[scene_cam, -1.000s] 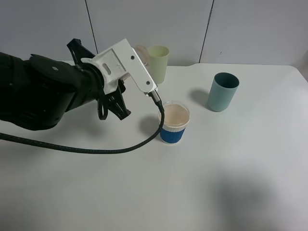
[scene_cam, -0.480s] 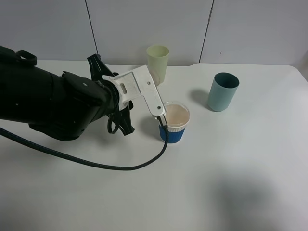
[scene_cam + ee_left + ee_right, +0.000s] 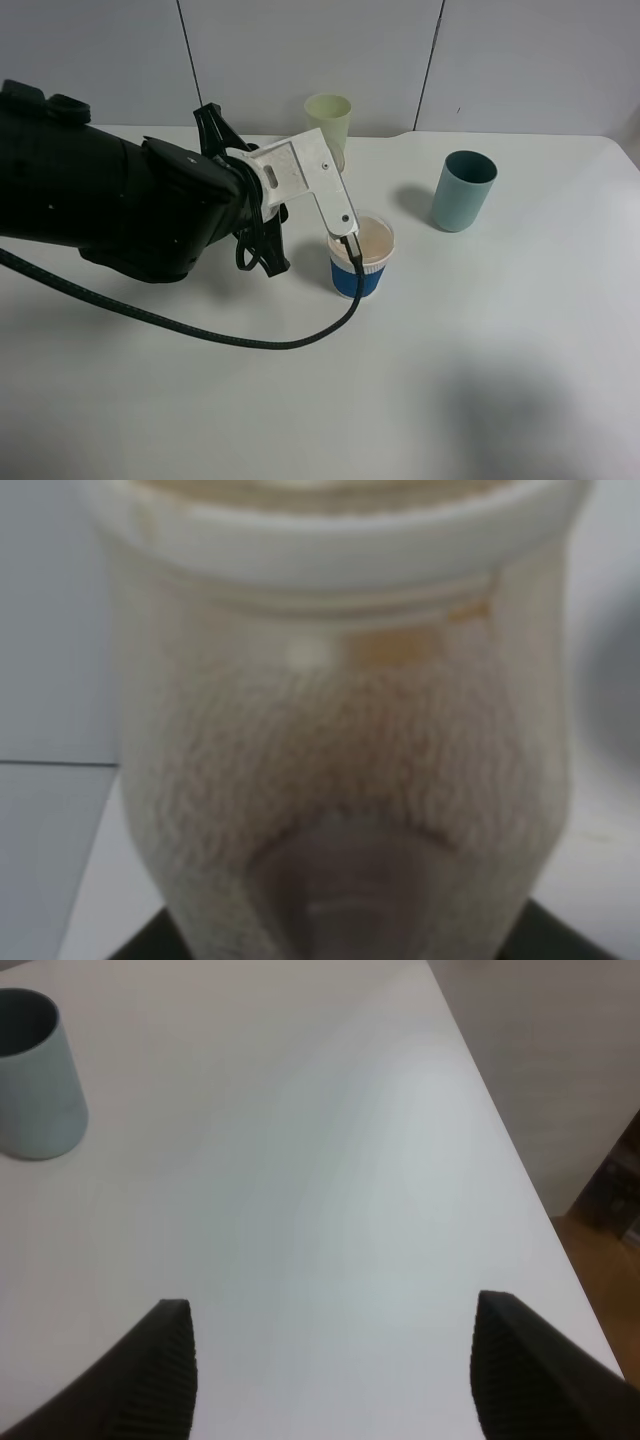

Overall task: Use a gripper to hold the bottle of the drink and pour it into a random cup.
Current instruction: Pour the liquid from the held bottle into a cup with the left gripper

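My left gripper (image 3: 312, 182), a white block on the bulky black arm, hangs tilted over the left rim of the cup (image 3: 364, 262). The cup has a blue ribbed sleeve and a white rim, with pale beige liquid inside. In the high view the bottle is hidden behind the gripper. The left wrist view is filled by the bottle (image 3: 340, 780): clear plastic, a wide open neck, frothy brown drink inside, held between the jaws. My right gripper (image 3: 330, 1370) is open and empty above bare table, out of the high view.
A pale green tumbler (image 3: 328, 125) stands at the back, just behind the left gripper. A teal tumbler (image 3: 463, 190) stands right of the cup and also shows in the right wrist view (image 3: 35, 1075). A black cable (image 3: 250, 338) loops over the table. The table's right edge (image 3: 520, 1160) is near the right gripper.
The left arm has moved right and down towards the cup. The white gripper, which was left of and above the cup, now overlaps its left rim. The cups have not moved.
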